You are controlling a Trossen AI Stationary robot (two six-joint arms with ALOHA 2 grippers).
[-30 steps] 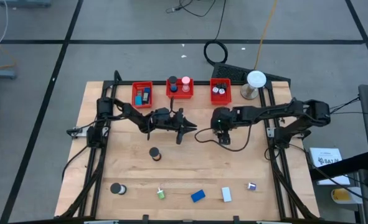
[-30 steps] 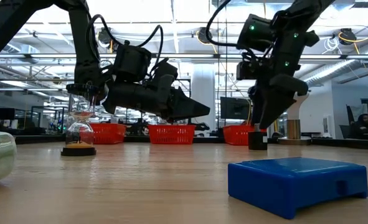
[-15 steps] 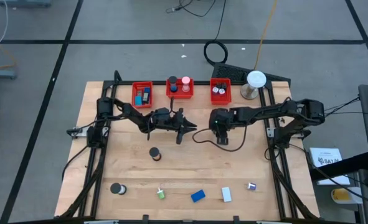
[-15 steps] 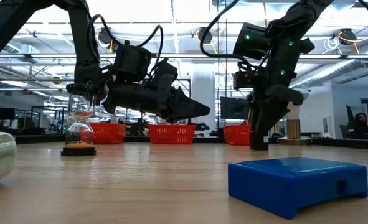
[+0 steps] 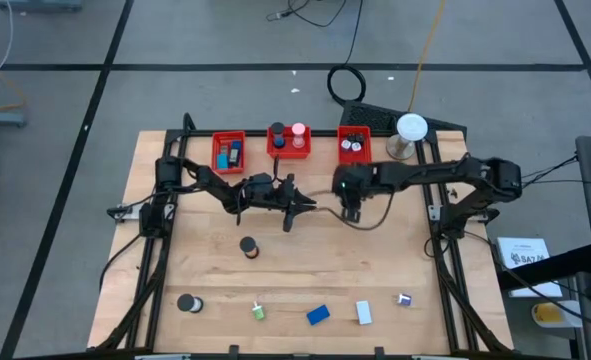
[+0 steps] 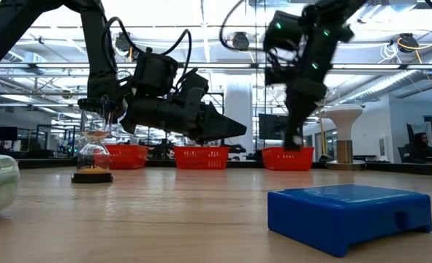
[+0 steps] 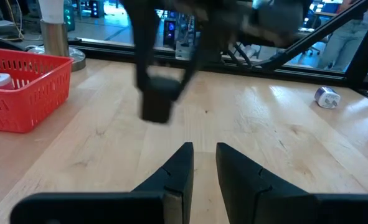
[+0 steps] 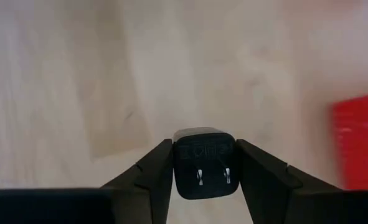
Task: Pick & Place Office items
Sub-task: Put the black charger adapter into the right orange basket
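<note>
Since a second ago the right gripper point(image 8: 203, 163) had lifted the black plug adapter point(image 8: 202, 163) off the bench point(image 5: 275, 260), jaws clamped on its sides. Left gripper point(image 7: 203, 163) idled mid-bench, jaws nearly shut, empty. Advice: stay level, clear the right red bin point(image 5: 354, 147) rim before releasing.

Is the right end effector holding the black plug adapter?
Yes: the right wrist view shows the right end effector clamped on both sides of the black plug adapter, above the table.

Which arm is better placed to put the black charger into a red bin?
The right. Its gripper is shut on the black charger, lifted near the right red bin. The left gripper holds nothing.
</note>
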